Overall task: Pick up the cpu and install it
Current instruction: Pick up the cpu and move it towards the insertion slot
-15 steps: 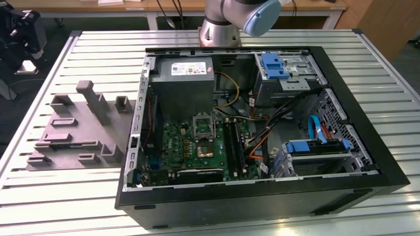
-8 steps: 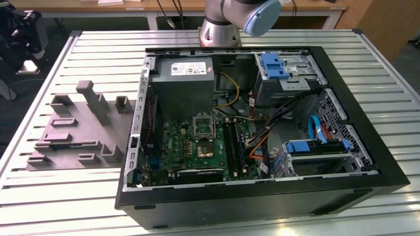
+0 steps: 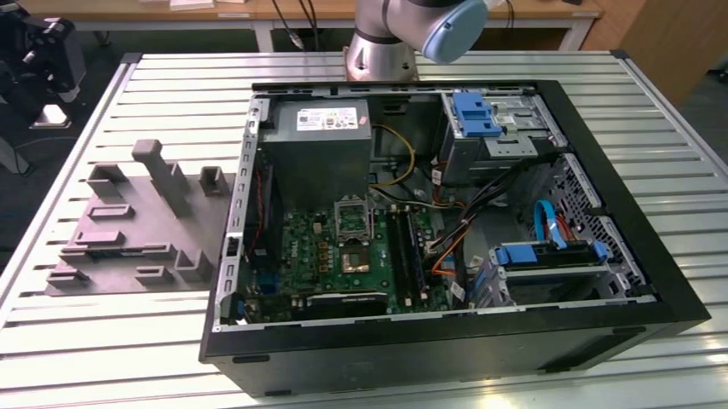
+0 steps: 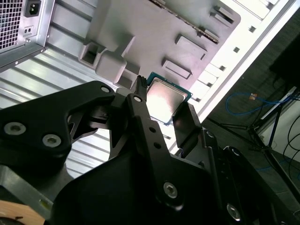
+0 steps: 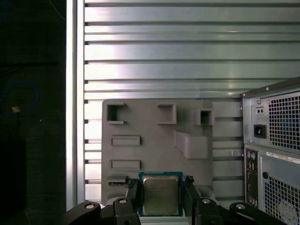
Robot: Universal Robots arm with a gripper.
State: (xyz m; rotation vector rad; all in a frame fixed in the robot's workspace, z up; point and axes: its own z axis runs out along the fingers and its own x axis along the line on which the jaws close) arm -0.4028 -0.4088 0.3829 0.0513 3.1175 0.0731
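The cpu [image 5: 160, 197] is a small square chip with a silvery top and a thin rim. In both wrist views it sits between the black fingers of my gripper [image 5: 161, 186], which is shut on its two opposite edges. The cpu [image 4: 165, 97] and gripper [image 4: 161, 102] hang well above the grey moulded parts tray [image 5: 154, 140]. In the exterior view the metal-framed socket [image 3: 351, 219] lies on the green motherboard inside the open computer case [image 3: 637, 230]. My arm's base [image 3: 398, 34] stands behind the case.
The grey parts tray [image 3: 125, 230] with raised blocks and pockets lies on the slatted metal table [image 3: 148, 94], on the exterior view's left of the case. Cables, drive bays with blue clips [image 3: 476, 113] and a grey power supply [image 3: 324, 141] crowd the case interior.
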